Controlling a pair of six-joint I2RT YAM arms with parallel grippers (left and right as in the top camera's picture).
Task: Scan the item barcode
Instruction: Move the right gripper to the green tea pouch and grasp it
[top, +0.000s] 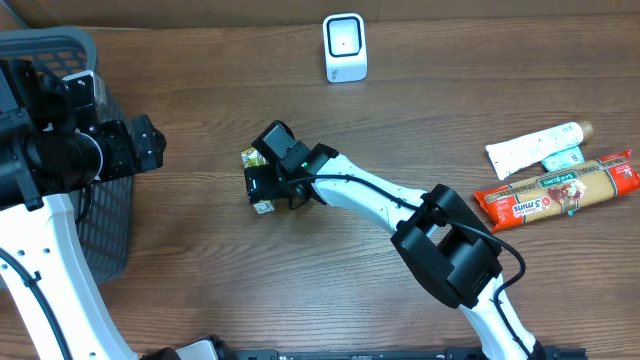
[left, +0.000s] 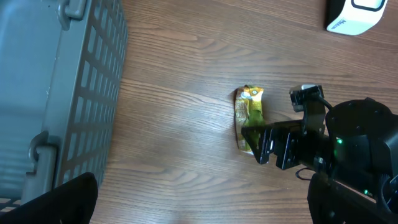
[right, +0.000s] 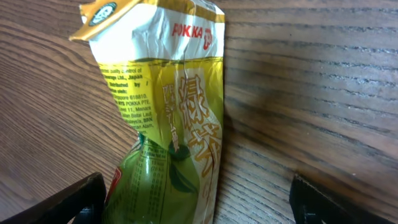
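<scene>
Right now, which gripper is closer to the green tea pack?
Right. The right gripper straddles the green tea pack; the left gripper is far off by the basket.

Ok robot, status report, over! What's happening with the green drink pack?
Left jaws open, empty, by the basket. Right jaws open, straddling the tea pack lying on the table. Nothing blocking the way to the white scanner.

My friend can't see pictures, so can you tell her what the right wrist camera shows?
A crumpled yellow and green Pokka green tea pack lies on a brown wooden table, filling the middle of the picture. The right gripper is open, and its two black fingers peek in at the bottom corners, with the pack between them.
</scene>
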